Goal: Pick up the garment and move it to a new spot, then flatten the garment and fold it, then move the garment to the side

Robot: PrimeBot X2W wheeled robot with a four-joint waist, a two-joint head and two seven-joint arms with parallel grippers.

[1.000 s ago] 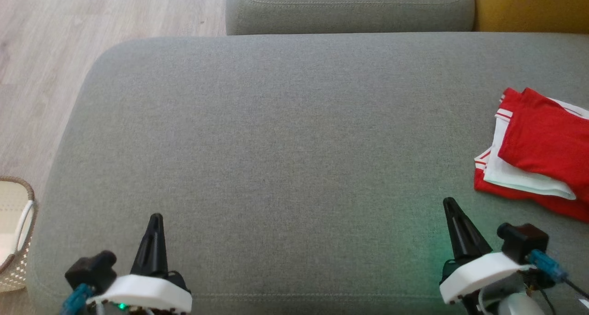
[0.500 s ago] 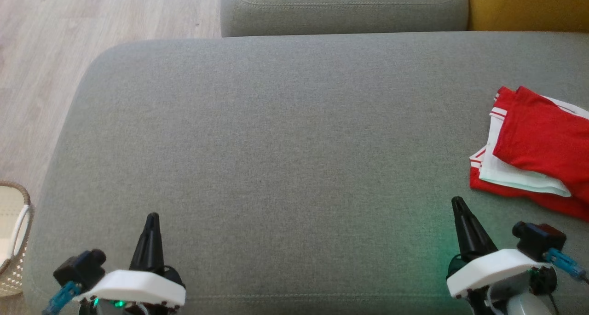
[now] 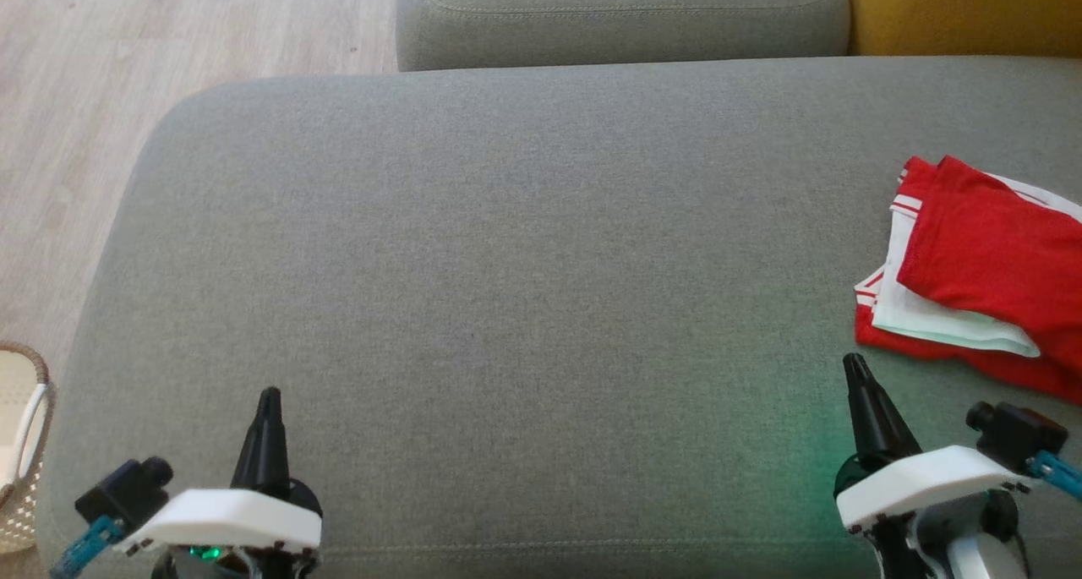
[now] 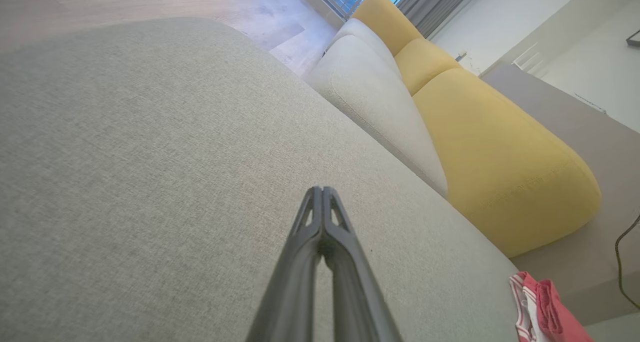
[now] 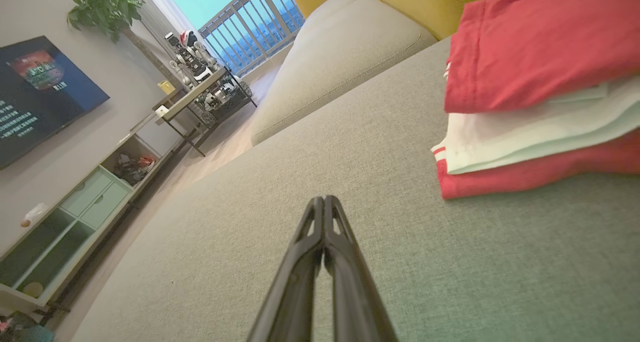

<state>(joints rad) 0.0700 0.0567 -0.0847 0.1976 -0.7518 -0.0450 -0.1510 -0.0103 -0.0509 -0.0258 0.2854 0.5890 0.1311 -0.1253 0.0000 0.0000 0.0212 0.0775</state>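
A broad grey fabric sofa seat (image 3: 507, 266) carries one thing: a folded red-and-white garment (image 3: 989, 249). It lies flat on the seat in front of the yellow cushion (image 3: 964, 8), well apart from it.

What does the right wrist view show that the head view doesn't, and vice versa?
In the right wrist view, not the head view: a television, a leafy plant, a balcony railing, a low cabinet. In the head view, not the right wrist view: a woven basket and the shut left gripper. Both: the folded red and white garment on the grey sofa seat, and the shut right gripper, apart from it.
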